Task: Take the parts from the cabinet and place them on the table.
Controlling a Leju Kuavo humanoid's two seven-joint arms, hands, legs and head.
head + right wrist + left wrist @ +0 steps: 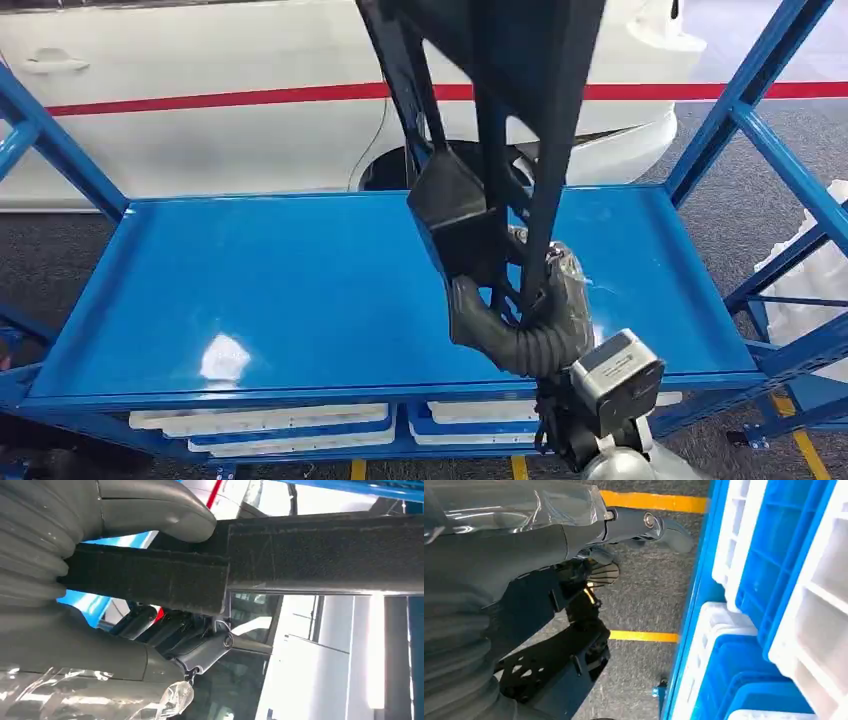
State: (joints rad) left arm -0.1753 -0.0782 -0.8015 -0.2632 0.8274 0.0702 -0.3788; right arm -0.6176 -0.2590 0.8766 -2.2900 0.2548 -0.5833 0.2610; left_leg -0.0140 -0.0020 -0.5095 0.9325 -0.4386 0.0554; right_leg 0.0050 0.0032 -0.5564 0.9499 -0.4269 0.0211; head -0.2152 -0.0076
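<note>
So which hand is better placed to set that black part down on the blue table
The right hand: it already grips the black part above the blue table. The left hand hangs low beside the stacked bins, holding nothing.

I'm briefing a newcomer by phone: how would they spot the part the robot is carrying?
Find the blue shelf in front of the white car. Above its right half, the right hand grips a black frame-like part, tall, dark and angular, unlike the flat white trays below.

Black part point(500, 120) cut off at top edge; hides right robot hand point(560, 300) fingers and car wheel arch behind.
</note>
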